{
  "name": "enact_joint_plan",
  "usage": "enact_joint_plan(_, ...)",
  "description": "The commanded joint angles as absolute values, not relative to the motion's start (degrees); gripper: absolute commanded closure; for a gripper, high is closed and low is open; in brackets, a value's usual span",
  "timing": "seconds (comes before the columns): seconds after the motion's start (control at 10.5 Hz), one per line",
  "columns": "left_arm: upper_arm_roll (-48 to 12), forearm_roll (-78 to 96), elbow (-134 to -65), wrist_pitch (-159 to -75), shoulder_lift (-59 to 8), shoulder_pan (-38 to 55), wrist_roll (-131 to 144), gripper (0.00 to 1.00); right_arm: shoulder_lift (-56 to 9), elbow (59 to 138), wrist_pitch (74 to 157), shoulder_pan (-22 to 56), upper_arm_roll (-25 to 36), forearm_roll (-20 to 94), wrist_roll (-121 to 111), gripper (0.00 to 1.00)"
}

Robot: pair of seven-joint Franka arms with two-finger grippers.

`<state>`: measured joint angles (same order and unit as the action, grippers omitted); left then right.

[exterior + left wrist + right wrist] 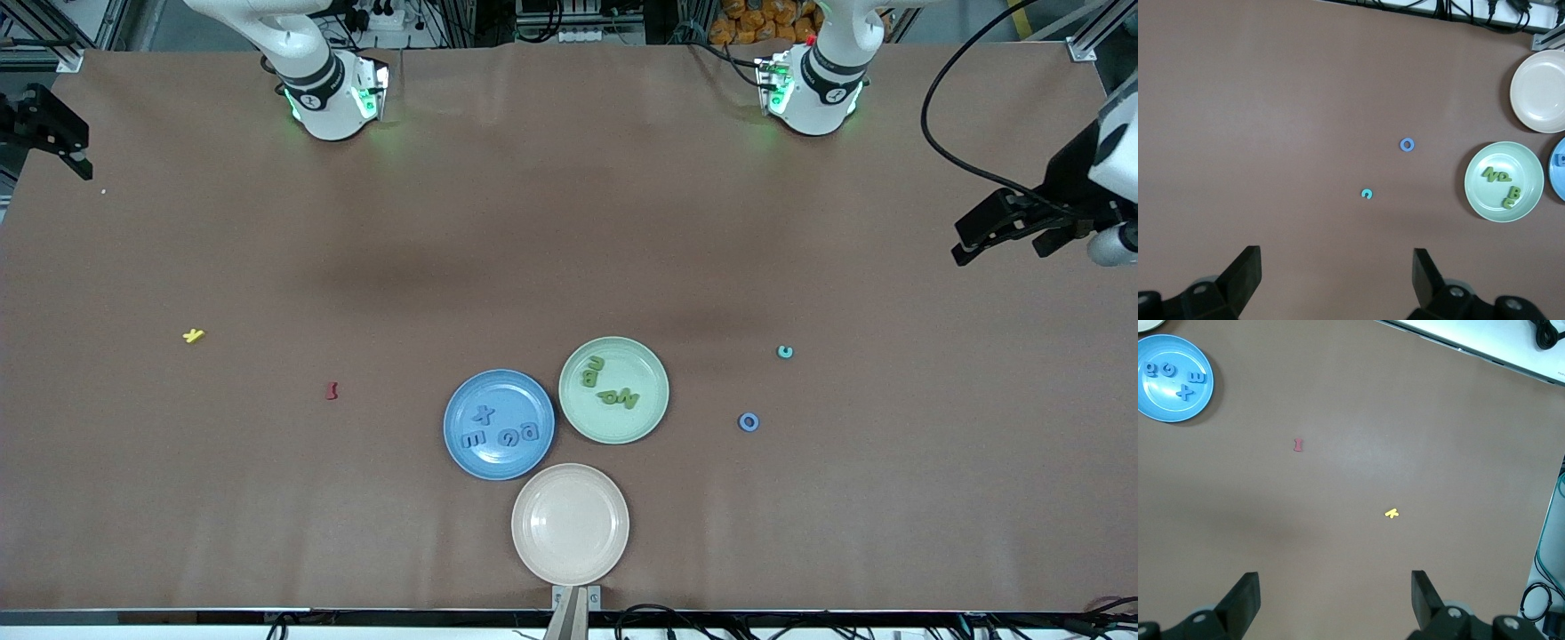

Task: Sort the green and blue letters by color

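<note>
A blue plate [523, 400] holds several periwinkle blue letters [503, 436]. Beside it, toward the left arm's end, a pale green plate [638, 364] holds lime green letters [617, 397]. One blue O [749, 422] lies loose on the table, farther toward the left arm's end. It also shows in the left wrist view as the blue O [1407, 145], apart from the green plate [1485, 197]. My left gripper [1000, 252] [1337, 267] hangs open and empty over the table's left-arm end. My right gripper [76, 151] [1335, 587] waits open and empty over the right-arm end.
A small teal C [785, 352] [1367, 194] lies farther from the front camera than the blue O. An empty beige plate [570, 498] sits nearest the front camera. A yellow letter [193, 335] [1391, 514] and a dark red piece [332, 390] [1298, 445] lie toward the right arm's end.
</note>
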<state>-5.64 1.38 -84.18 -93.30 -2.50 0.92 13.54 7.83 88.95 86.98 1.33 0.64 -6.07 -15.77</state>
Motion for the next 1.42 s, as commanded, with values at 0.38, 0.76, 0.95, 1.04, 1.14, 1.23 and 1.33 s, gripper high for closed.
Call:
enact_joint_plan(0.38, -4.0, 2.0, -93.7, -97.2, 4.6, 1.4, 11.3, 0.00, 6.6, 89.6, 87.9, 2.6, 0.6, -6.5, -15.2, 0.00)
enact_joint_plan(0.76, -4.6, -2.5, -93.3, -96.2, 4.4, 1.8, 10.0, 0.00, 6.4, 91.4, 88.6, 1.2, 1.1, -2.4, -16.1, 0.00)
enact_joint_plan(0.95, -4.8, -2.5, -92.5, -94.1, 4.5, 1.9, 10.0, 0.00, 7.0, 95.3, 89.2, -1.8, 1.4, 0.2, -16.2, 0.00)
enact_joint_plan(1.04, -4.8, -2.5, -92.5, -93.9, 4.5, 1.9, 9.9, 0.00, 6.9, 96.8, 89.5, -2.5, 1.9, 4.9, -16.2, 0.00)
enact_joint_plan(1.14, -4.8, -2.4, -92.5, -94.0, 4.5, 1.8, 9.8, 0.00, 8.1, 98.5, 88.3, -3.8, 2.3, 8.4, -16.3, 0.00)
enact_joint_plan(1.23, -4.8, -2.3, -92.5, -94.0, 4.5, 1.9, 9.7, 0.00, 10.0, 99.1, 88.1, -4.0, 1.7, 8.4, -15.7, 0.00)
enact_joint_plan(1.33, -4.8, -2.0, -92.5, -94.0, 4.5, 1.9, 9.7, 0.00, 10.8, 99.8, 88.4, -4.7, 0.6, 8.2, -14.8, 0.00)
